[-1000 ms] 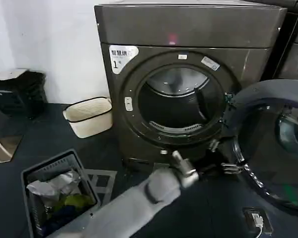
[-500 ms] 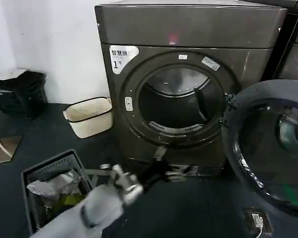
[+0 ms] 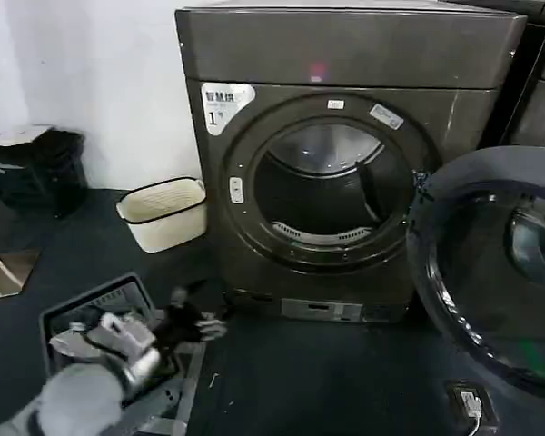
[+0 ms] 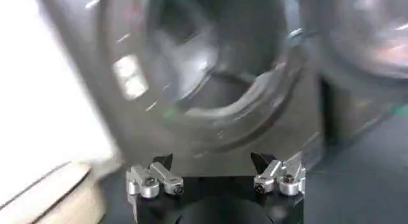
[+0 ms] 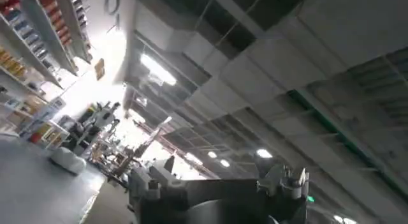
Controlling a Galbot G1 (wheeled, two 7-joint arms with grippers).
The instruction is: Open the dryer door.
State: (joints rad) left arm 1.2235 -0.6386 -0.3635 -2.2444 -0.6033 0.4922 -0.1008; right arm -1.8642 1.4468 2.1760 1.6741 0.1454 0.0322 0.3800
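Left arm: reaching low at near left, above a grey bin (image 3: pixel 73 318).
Left hand (image 3: pixel 198 320): fingers spread, holding nothing.
Door (image 3: pixel 490 272): hanging wide open, right of the dryer (image 3: pixel 345 54).
Right hand (image 5: pixel 217 180): pointing at the ceiling; grip unclear.

The dryer (image 3: pixel 345 163) is a boxy dark grey-bronze front-loader with a white "1" sticker, its round opening uncovered. The dryer door (image 3: pixel 490 263) is swung wide open to its right, dark grey inner side and tinted glass showing

head and left wrist face the dryer (image 3: pixel 345 163) — right wrist faces ceiling.
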